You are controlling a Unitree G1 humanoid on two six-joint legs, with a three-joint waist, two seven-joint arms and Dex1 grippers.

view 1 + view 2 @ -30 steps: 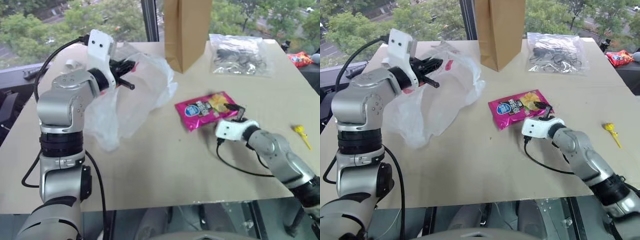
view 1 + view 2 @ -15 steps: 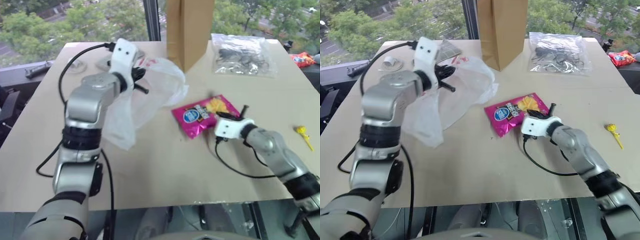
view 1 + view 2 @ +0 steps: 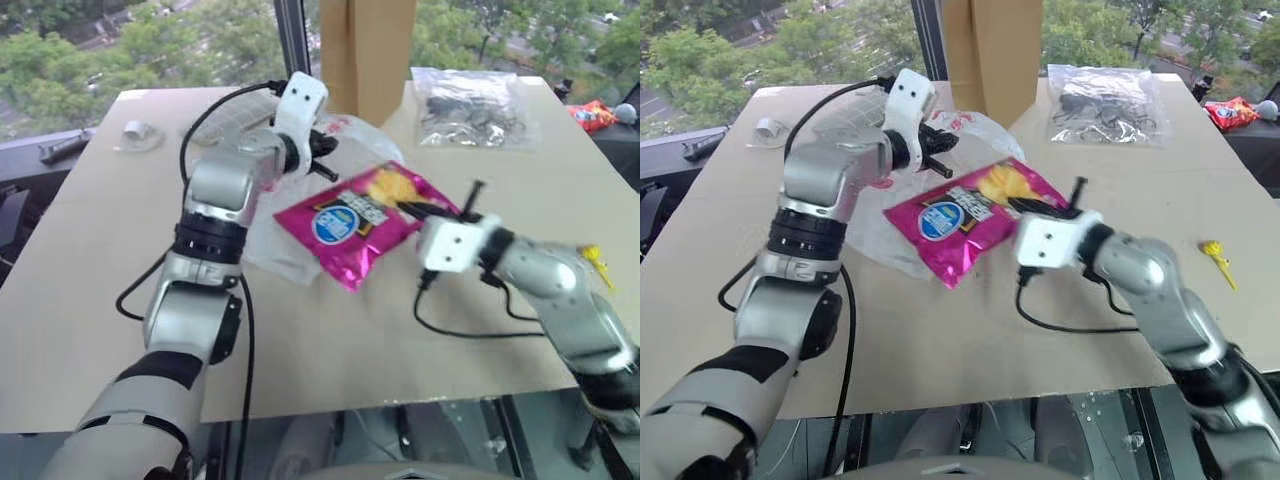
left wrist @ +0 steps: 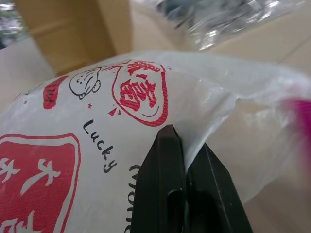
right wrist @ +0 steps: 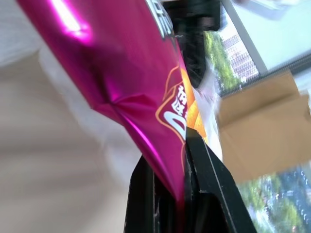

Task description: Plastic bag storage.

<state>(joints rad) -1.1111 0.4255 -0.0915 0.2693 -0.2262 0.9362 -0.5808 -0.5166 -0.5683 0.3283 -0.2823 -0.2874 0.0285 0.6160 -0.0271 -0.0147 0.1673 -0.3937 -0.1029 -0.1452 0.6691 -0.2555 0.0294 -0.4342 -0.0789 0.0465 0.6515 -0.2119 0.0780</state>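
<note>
Left hand [image 4: 181,145]: clamped on plastic bag [image 4: 97,145], bag draped beneath it onto desk [image 3: 90,260]. Right hand [image 5: 171,160]: pinched shut on pink snack packet [image 3: 350,220], raised beside left hand. Beyond: brown paper bag [image 3: 365,50], clear bag [image 3: 470,105].

You're in an upper-floor test room or office: a plain beige desk [image 3: 330,340] stands against a tall window [image 3: 150,45] overlooking treetops [image 3: 730,60] and a street.
</note>
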